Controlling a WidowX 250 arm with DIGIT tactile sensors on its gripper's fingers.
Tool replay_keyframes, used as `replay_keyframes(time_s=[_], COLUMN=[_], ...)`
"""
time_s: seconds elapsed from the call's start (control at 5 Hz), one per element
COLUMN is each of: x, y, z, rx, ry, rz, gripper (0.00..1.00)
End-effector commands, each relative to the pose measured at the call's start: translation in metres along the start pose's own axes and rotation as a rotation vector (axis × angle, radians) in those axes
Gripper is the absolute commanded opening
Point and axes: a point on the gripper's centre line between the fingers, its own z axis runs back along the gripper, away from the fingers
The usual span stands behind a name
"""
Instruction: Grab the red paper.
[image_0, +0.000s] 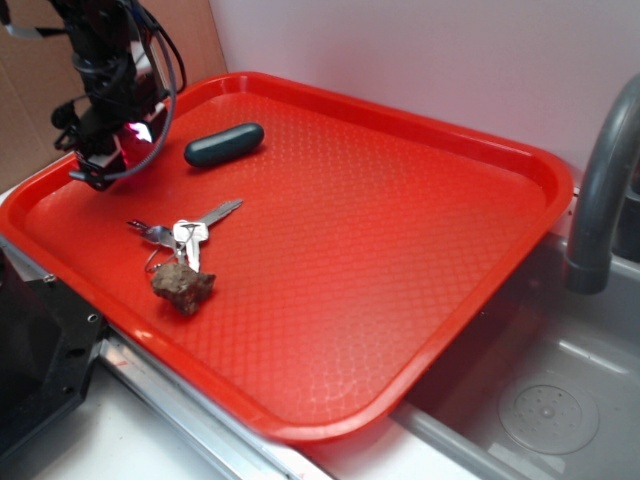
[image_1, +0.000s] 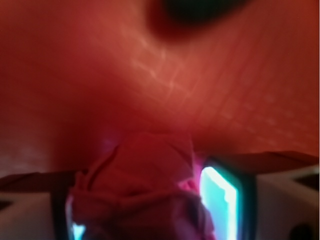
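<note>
The red paper (image_1: 145, 190) is a wrinkled dark red ball that fills the gap between my fingers in the wrist view. One lit teal pad (image_1: 222, 195) presses against its right side. My gripper (image_1: 150, 205) is shut on it. From the exterior view, the gripper (image_0: 120, 152) hangs over the far left corner of the tray, with a bit of the red paper (image_0: 133, 138) showing between its black fingers. The tray floor lies just below, and I cannot tell whether the paper touches it.
The red plastic tray (image_0: 400, 250) holds a dark oval case (image_0: 224, 144) just right of the gripper, a bunch of keys (image_0: 185, 232) and a brown rock (image_0: 183, 285) nearer the front. A grey faucet (image_0: 600, 190) and sink (image_0: 540, 400) are at the right.
</note>
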Motion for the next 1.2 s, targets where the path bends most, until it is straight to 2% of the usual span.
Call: replay_keyframes(time_s=[0.0, 0.2, 0.4, 0.6, 0.8, 1.0], x=[0.025, 0.038, 0.046, 0.055, 0.063, 0.064], y=[-0.019, -0.023, -0.020, -0.009, 0.002, 0.010], z=[0.118, 0.176, 0.231, 0.273, 0.270, 0.258], rx=[0.148, 0.157, 0.139, 0.053, -0.028, -0.061], ry=[-0.273, -0.368, -0.429, -0.496, -0.472, -0.426], rz=[0.349, 0.412, 0.419, 0.400, 0.456, 0.486], gripper=[0.00, 0.00, 0.00, 0.00, 0.00, 0.00])
